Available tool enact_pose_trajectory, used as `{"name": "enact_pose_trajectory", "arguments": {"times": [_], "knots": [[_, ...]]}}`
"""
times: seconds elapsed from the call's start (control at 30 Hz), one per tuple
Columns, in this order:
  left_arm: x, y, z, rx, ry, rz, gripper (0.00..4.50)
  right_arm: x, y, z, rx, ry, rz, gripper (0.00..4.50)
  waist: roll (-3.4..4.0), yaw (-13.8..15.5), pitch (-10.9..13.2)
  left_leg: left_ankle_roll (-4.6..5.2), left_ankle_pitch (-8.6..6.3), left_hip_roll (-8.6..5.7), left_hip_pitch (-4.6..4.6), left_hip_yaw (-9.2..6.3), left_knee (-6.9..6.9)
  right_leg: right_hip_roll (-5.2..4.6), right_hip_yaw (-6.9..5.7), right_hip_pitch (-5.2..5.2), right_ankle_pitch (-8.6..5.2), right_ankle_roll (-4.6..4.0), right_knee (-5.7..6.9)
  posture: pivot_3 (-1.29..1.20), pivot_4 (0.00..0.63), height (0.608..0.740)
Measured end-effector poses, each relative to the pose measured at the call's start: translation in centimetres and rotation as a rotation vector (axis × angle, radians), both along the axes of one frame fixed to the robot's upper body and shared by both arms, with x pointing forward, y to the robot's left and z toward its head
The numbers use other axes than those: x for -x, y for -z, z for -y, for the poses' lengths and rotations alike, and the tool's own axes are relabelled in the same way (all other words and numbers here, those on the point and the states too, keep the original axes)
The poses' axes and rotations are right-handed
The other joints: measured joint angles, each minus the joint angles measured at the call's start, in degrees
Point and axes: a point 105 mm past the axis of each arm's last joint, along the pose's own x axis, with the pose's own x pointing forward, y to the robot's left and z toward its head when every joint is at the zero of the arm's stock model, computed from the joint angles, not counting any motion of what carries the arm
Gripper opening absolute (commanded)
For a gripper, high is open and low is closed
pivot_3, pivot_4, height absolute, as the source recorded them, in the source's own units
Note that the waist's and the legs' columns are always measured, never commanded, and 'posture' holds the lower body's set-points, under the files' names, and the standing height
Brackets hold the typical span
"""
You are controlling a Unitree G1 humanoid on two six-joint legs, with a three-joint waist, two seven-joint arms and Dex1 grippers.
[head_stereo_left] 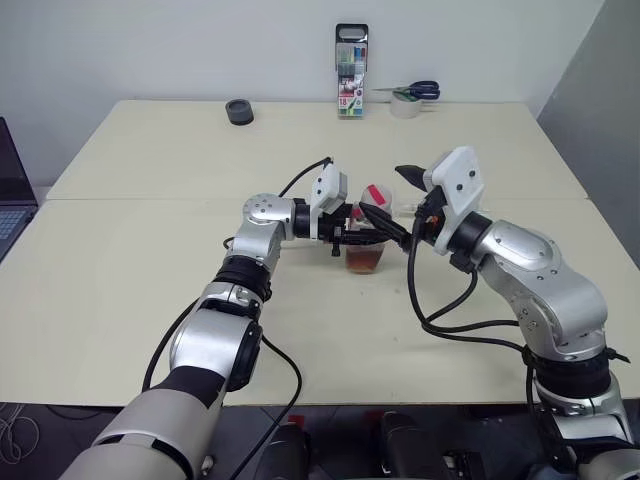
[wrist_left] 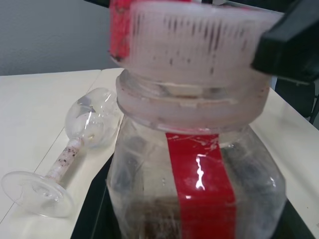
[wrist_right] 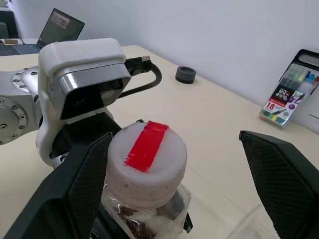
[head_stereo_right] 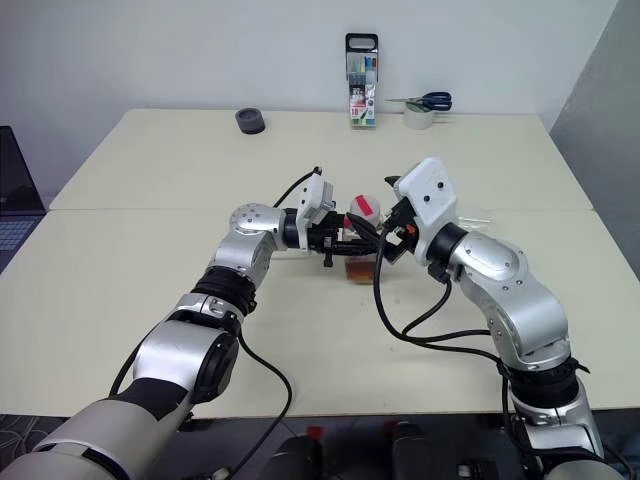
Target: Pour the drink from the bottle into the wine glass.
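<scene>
bottle first: your left gripper [head_stereo_left: 345, 232] is pinched tight on the small clear plastic bottle [wrist_left: 197, 184] with the red label strip, holding it upright just above the cream tabletop [head_stereo_left: 150, 250] so the screw top can be worked. its white cap with the red tape [wrist_right: 147, 162] is still on, and the reddish-brown drink [head_stereo_left: 365, 260] sits low in the body. your right gripper [wrist_right: 174, 179] is spread wide, one black finger [wrist_right: 82, 189] beside the cap and the other well clear, which reads as lining up to twist it off. the clear stemmed wine glass [wrist_left: 75, 144] lies on its side just beside the bottle, so you will likely need to stand it up before pouring.
</scene>
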Motion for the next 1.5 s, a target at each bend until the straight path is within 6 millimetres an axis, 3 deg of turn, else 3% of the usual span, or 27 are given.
{"name": "enact_pose_trajectory", "arguments": {"times": [1.5], "knots": [[0.0, 0.0, 0.0, -0.002, 0.0, 0.003, 1.65, 1.1, 0.0, 1.5, 0.028, 0.0, -0.01, 4.32, 0.0, 0.0, 0.0, 0.03, -0.02, 0.0, 0.0, 0.01, 0.0, 0.0, 0.0, 0.0, 0.0, 0.0, 0.0, 0.0, 0.15, 0.74]]}}
